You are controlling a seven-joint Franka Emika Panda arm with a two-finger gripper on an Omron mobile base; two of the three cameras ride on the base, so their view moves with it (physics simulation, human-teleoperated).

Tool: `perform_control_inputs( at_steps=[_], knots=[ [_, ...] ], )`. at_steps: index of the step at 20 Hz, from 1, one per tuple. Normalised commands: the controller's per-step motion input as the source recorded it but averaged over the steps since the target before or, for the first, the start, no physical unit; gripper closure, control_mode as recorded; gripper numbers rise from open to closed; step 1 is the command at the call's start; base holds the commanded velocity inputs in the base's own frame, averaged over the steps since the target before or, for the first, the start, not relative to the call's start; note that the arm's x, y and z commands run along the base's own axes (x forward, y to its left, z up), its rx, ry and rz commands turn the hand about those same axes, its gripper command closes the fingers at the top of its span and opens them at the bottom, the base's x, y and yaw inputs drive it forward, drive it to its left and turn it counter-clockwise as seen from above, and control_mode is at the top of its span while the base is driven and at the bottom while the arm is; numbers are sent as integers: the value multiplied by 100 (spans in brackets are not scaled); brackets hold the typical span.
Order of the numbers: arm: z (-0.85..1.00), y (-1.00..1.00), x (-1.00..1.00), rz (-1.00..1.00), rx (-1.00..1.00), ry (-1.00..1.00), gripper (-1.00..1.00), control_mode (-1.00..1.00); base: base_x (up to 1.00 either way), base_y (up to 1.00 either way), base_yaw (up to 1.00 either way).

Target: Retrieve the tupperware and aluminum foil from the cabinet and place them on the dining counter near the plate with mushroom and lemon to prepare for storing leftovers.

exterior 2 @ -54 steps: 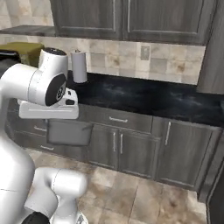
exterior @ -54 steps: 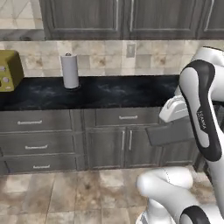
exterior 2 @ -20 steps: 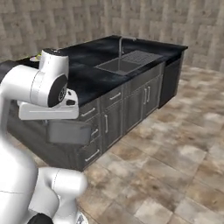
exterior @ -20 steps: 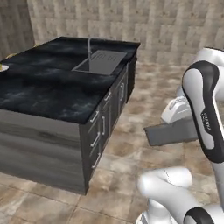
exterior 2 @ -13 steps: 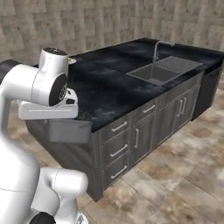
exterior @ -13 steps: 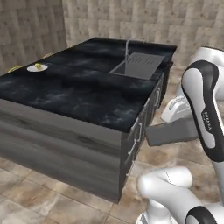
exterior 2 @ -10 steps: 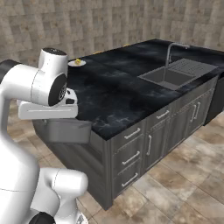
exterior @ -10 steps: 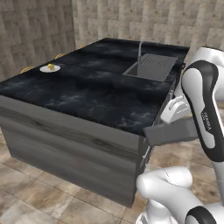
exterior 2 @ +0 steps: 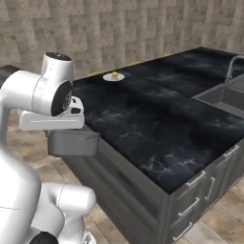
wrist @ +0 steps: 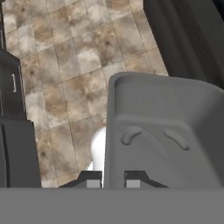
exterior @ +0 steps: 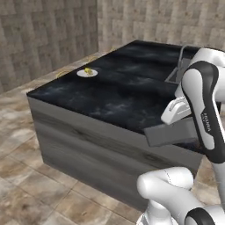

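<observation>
Left base view: the grey tub [exterior: 169, 133] hangs under my hand at centre right, in front of the near edge of the black island top [exterior: 127, 90]. The white plate [exterior: 87, 73] with the yellow lemon [exterior: 88, 70] sits at upper left.

Right base view: tub [exterior 2: 73, 142] at left centre, off the counter's corner; plate [exterior 2: 114, 77] at upper centre.

Hand view: my gripper [wrist: 112, 180] is clamped on the tub's [wrist: 162, 140] wall, one fingertip [wrist: 93, 180] outside it, the other inside, above tiled floor [wrist: 70, 70].
</observation>
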Motion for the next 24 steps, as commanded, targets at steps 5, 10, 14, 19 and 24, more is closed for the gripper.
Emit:
perform_control_inputs(
  at_steps=[5, 10, 14, 19, 24],
  knots=[
    [0, 0, 0, 0, 0, 0, 100, 100, 100, 100, 12],
    [0, 0, 0, 0, 0, 0, 100, 100, 100, 96, 0],
    [0, 0, 0, 0, 0, 0, 100, 100, 99, 100, -6],
    [0, 0, 0, 0, 0, 0, 100, 100, 91, 100, -16],
    [0, 0, 0, 0, 0, 0, 100, 100, 78, 100, -25]
  ],
)
